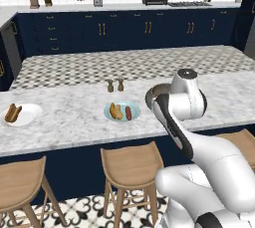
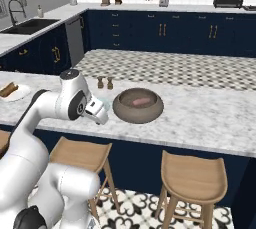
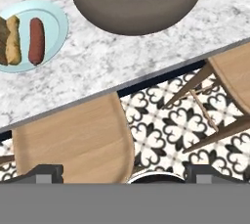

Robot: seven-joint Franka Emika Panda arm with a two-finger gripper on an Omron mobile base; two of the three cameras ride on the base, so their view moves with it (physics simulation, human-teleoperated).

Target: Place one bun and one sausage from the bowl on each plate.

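Your arm hides most of the bowl (image 1: pixel 158 91) in the left base view; the hand view's edge crops the blue-green plate (image 3: pixel 53 20).

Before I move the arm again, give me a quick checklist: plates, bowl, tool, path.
1. Blue plate holds a bun and a sausage: ok.
2. White plate holds brown pieces; whether bun and sausage: cannot tell.
3. Bowl holds one leftover sausage: ok.
4. Tool empty, tips apart: ok.
5. Tool off the counter, above the stools: ok.
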